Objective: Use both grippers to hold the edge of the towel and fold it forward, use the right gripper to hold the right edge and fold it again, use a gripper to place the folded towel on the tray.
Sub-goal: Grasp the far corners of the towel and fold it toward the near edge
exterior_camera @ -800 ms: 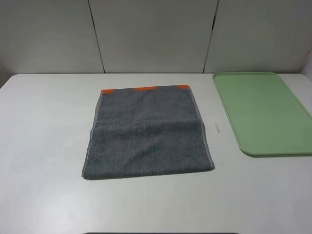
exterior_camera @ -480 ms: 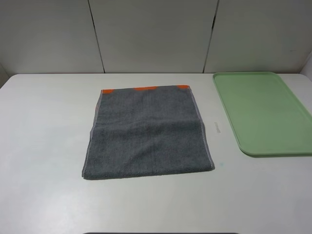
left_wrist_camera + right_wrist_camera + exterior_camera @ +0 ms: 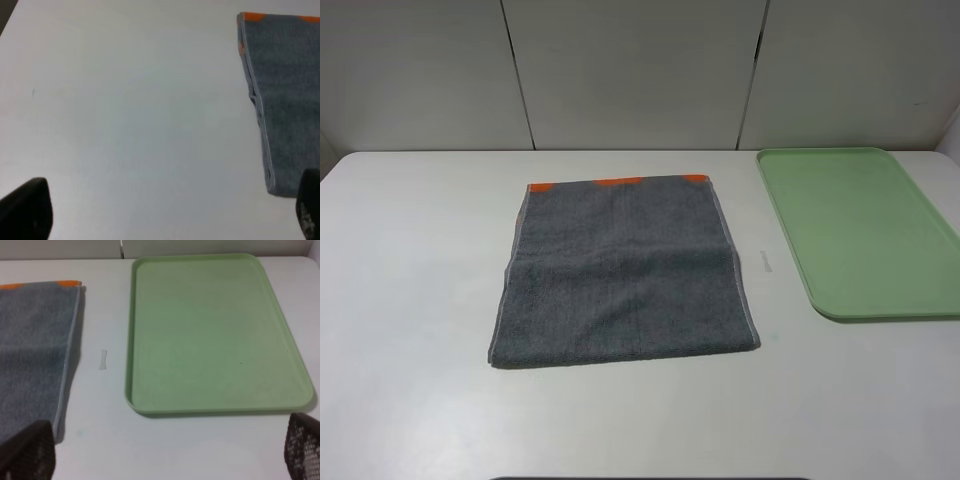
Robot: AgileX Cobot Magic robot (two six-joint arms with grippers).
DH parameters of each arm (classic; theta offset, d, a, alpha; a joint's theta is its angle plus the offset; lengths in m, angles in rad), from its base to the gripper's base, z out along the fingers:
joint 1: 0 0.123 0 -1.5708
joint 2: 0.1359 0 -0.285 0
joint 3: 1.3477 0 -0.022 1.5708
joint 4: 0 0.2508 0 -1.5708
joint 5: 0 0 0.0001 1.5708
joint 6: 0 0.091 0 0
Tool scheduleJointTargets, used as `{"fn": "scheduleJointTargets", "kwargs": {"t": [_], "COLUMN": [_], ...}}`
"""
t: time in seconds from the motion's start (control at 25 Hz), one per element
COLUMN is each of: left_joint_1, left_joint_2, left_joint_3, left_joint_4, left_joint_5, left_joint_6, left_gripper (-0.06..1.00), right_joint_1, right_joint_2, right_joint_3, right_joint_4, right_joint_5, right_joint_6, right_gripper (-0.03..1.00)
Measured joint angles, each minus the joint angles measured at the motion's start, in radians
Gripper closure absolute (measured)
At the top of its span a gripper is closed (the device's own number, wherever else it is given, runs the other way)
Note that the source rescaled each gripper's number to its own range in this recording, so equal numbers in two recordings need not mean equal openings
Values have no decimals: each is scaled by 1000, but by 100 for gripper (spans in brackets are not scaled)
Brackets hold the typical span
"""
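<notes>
At the very first step, no new fold made yet, with the towel [image 3: 625, 270] flat in mid-frame of the high view, the tray [image 3: 860, 235] at right, left claw [image 3: 167, 210] and right claw [image 3: 165, 450] both gaping and empty; next, probably down onto the plain grey edge [image 3: 625, 358] at lower centre to pinch it.

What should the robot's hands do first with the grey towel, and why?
Probably both should move to the towel's near edge, the plain grey one without orange patches, one toward each corner. The towel lies flat and already doubled over on the table. The left gripper and right gripper are open, hold nothing and are not touching it.
</notes>
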Motion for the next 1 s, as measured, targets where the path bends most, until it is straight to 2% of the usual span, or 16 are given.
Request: {"fn": "scheduleJointTargets", "kwargs": {"t": [1.0], "left_joint_1": [0], "left_joint_2": [0], "left_joint_3": [0], "left_joint_4": [0], "left_joint_5": [0], "left_joint_6": [0], "left_gripper": [-4], "right_joint_1": [0], "right_joint_2": [0], "right_joint_3": [0], "right_joint_4": [4], "right_joint_5": [-1], "right_joint_6": [0], "right_gripper": [-3]}}
